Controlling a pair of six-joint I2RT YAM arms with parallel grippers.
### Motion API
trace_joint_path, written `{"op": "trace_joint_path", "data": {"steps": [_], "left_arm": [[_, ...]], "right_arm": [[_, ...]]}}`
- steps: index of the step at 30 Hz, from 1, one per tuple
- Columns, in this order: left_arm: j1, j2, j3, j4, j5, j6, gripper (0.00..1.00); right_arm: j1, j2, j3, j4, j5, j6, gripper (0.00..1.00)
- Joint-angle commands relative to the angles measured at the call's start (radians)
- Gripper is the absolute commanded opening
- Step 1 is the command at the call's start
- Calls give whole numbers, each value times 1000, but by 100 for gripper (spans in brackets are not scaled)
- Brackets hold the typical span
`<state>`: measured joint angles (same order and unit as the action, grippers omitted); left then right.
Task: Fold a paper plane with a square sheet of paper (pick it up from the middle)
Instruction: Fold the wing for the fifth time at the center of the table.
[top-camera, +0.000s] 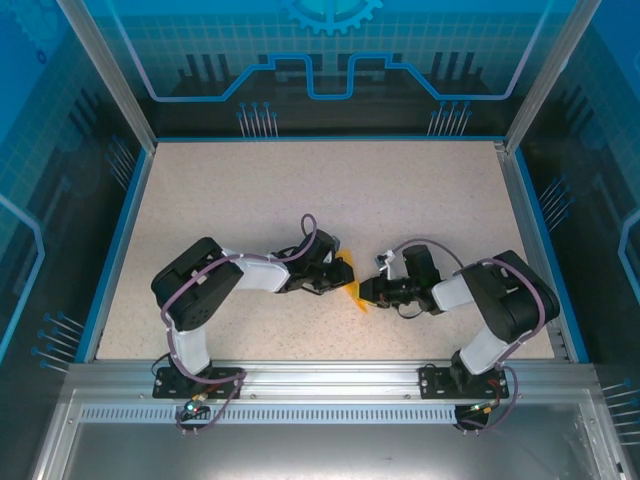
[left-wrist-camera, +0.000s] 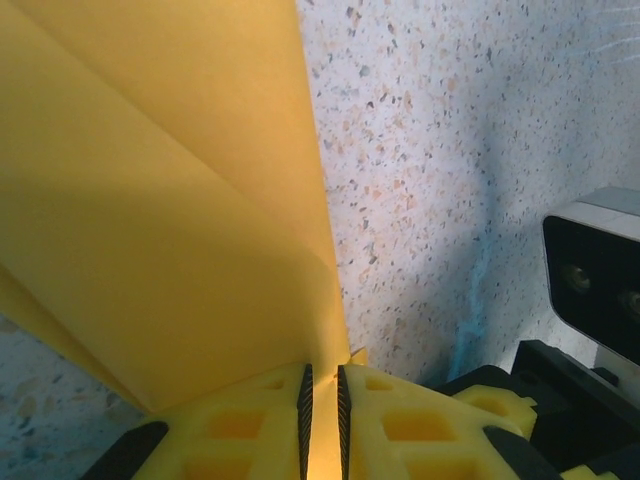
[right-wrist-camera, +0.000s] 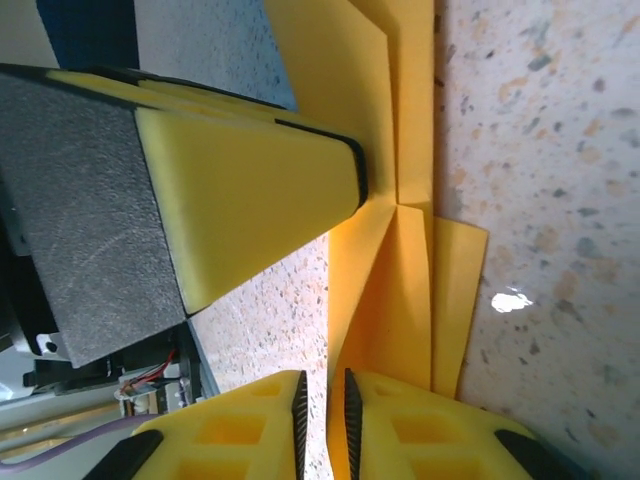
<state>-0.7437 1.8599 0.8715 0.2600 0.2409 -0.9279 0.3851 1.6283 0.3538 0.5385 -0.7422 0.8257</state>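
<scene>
Two black robot arms meet at the middle of a speckled, stone-like table (top-camera: 300, 190). Between them sits the paper (left-wrist-camera: 180, 230), thin and matte orange-yellow, folded into long, layered triangular flaps with sharp creases. The left gripper (left-wrist-camera: 322, 372), with blocky yellow fingers and ridged black pads, is pinched closed on one edge of it. The right gripper (right-wrist-camera: 322, 378) straddles another edge, jaws barely apart; I cannot tell whether it presses the paper
</scene>
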Motion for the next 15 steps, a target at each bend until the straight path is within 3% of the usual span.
{"op": "trace_joint_path", "data": {"steps": [1, 5, 15], "left_arm": [[-7, 21, 26, -4, -11, 32, 18], [-7, 25, 30, -1, -6, 34, 18], [-6, -3, 27, 16, 13, 40, 20]], "right_arm": [[25, -44, 11, -185, 119, -66, 24], [65, -88, 41, -292, 181, -104, 28], [111, -129, 68, -387, 289, -133, 18]]}}
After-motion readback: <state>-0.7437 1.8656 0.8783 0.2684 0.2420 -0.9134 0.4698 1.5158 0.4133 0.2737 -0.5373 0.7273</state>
